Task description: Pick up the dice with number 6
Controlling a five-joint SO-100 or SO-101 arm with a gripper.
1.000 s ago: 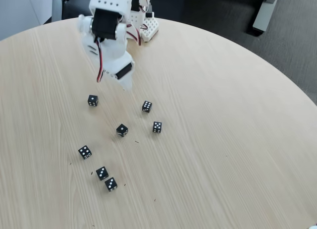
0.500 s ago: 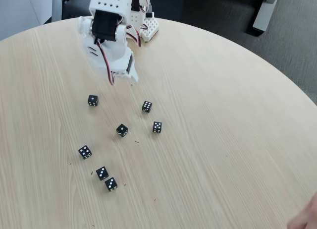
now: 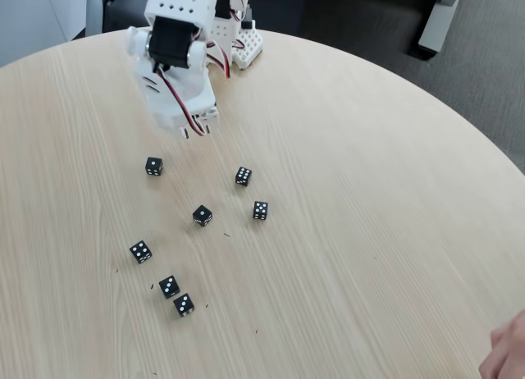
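Six-pip die below-right of claw

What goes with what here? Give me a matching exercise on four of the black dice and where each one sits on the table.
Things:
1. six-pip die
2. one-pip die
3. five-pip die
4. die nearest the arm

Places in the fixed view:
A. middle of the group
B. far left, upper
C. upper right, above the five
D. rightmost

Pairs: 1-C, 2-A, 3-D, 4-B
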